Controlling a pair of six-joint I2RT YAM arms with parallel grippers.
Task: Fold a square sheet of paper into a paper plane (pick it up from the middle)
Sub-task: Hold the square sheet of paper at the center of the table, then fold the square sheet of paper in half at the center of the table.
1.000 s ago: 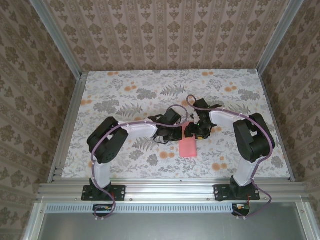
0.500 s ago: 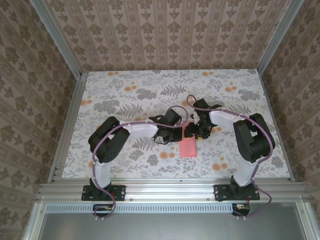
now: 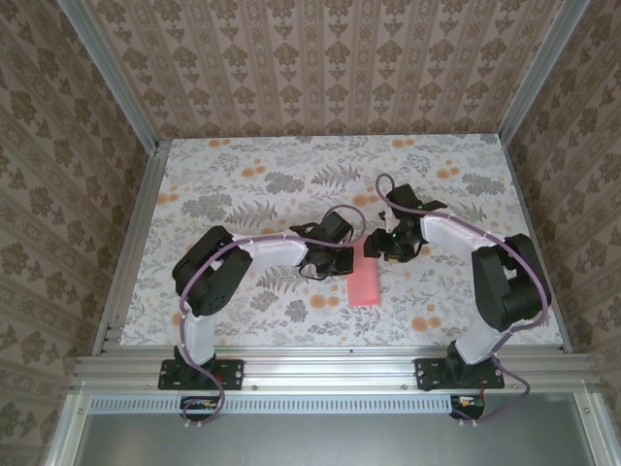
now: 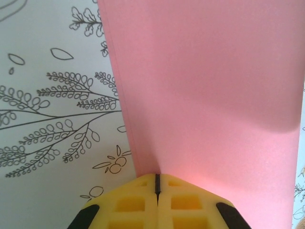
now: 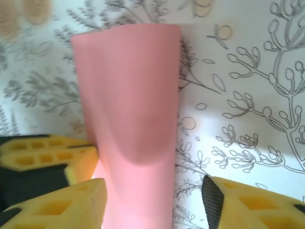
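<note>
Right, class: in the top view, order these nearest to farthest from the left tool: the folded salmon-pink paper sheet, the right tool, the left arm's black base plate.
1. Folded salmon-pink paper sheet: under the left tool's shut fingertips.
2. Right tool: just right, at the sheet's far end.
3. Left arm's black base plate: near edge, left.

The left arm and the right arm are each built of white tubular links joined by bulky black joint housings, and each stands on a black base plate. A thin purple cable runs along the outside of each arm and loops free near the wrist. The left gripper and the right gripper carry yellow moulded fingers with rectangular recesses, backed by black mounts.
</note>
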